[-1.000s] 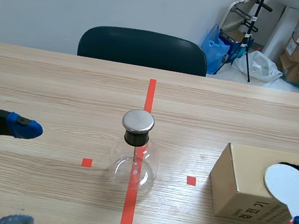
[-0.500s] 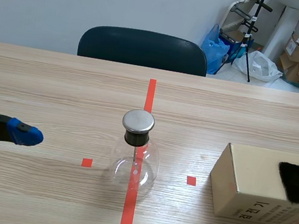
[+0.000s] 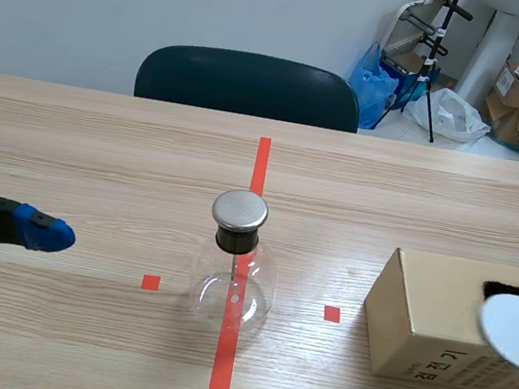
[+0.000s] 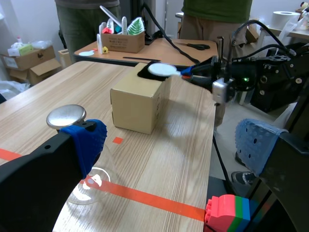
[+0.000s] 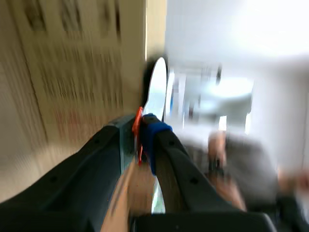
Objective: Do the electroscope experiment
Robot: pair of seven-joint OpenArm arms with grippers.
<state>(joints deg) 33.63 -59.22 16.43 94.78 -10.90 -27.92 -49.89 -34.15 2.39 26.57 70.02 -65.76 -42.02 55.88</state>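
The electroscope, a clear glass flask [image 3: 231, 291] with a round metal cap [image 3: 240, 209], stands on the red tape line at the table's middle; its cap [image 4: 66, 116] shows beside my left finger. My left gripper [image 4: 171, 145] hangs open to the flask's left, nothing between its blue pads [image 3: 40, 229]. A cardboard box [image 3: 429, 318] sits to the right with a black patch [image 3: 499, 290] on top. My right gripper [image 5: 141, 135] is shut on the red handle of a white disc paddle [image 3: 518, 329], held over the box's right end; the white disc [image 5: 157, 87] is flat over the black patch.
A dark chair [image 3: 249, 84] stands behind the table's far edge. Boxes and bags lie on the floor at the back right. In the left wrist view, people stand behind a round table [image 4: 145, 48] beyond the box [image 4: 137, 104].
The white disc slid right, partly out of sight, half a second ago and has come back left over the box's right end. The left arm shifted slightly right, then stayed.
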